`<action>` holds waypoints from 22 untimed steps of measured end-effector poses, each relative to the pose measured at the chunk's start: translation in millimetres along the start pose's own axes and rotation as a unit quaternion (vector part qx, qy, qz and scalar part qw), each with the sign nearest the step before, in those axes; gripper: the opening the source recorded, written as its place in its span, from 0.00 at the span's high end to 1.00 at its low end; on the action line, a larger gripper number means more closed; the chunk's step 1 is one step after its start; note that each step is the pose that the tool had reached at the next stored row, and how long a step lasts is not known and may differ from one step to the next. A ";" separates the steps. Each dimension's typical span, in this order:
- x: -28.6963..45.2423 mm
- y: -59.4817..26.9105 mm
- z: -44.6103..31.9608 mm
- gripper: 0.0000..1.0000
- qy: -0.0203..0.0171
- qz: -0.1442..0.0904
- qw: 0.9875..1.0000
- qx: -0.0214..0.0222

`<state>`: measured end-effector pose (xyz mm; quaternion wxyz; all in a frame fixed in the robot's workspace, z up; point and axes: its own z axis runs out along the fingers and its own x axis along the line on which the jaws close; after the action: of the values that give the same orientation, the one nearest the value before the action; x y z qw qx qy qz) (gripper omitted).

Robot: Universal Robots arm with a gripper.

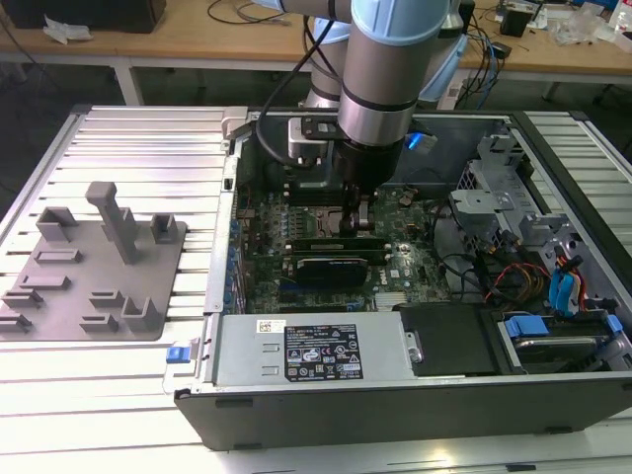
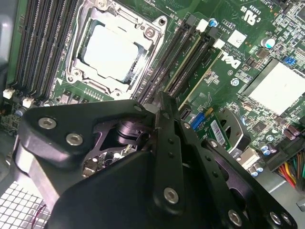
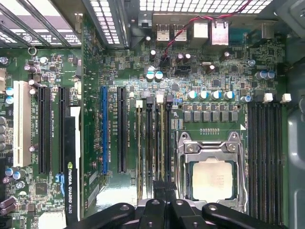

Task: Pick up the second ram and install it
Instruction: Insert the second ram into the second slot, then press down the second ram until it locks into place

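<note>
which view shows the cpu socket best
The first wrist view: the CPU socket lies square-on, silver chip and metal frame unobstructed. The second wrist view shows it whole but at a slant, above the gripper. In the exterior view the arm covers most of it.

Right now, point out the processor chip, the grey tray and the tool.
processor chip (image 3: 212,179): first wrist view, middle of its silver lid.
grey tray (image 1: 69,286): exterior view, bare flat base.
tool (image 2: 164,102): second wrist view, tip of its black fingers over the memory slots.
</note>
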<state>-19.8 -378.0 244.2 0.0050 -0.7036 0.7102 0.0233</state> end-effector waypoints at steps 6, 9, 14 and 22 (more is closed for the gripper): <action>0.0 0.0 0.0 0.92 0.000 0.000 1.000 0.002; 0.0 0.0 0.0 0.92 0.000 0.000 1.000 0.003; 0.0 -0.8 -0.1 0.92 0.000 0.000 1.000 0.003; -0.4 -37.2 -1.0 0.92 0.000 0.000 1.000 0.003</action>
<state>17.4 -378.0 244.2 0.0072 -0.7037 0.7102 0.0211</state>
